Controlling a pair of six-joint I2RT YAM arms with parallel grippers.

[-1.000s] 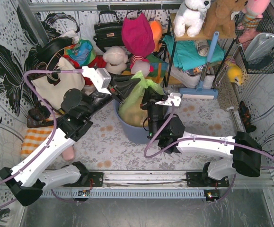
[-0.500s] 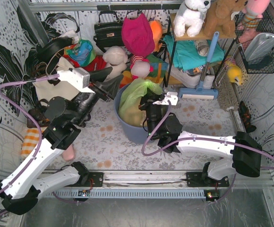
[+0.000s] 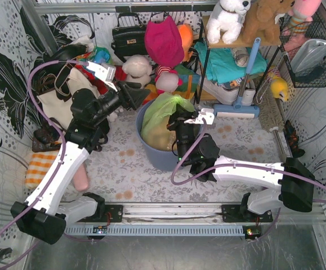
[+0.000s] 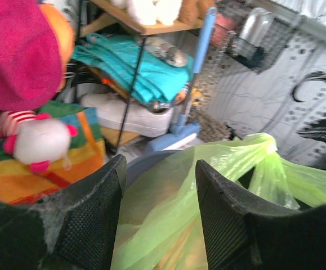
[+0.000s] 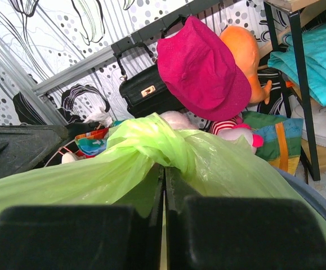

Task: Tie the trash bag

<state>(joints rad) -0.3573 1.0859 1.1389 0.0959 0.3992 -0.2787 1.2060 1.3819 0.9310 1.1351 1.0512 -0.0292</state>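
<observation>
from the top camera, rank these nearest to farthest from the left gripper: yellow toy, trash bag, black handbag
1. trash bag, just to the right of the left gripper.
2. black handbag, hanging at the back wall, behind the gripper.
3. yellow toy, far across on the right side, below the wire basket.

A thin, translucent light-green plastic trash bag point(image 3: 160, 111) shines faintly in a matt, round blue-grey plastic bin point(image 3: 153, 157). Behind, a magenta cloth cap point(image 3: 164, 42) looks matt; a black handbag point(image 3: 128, 38) is glossy.
</observation>
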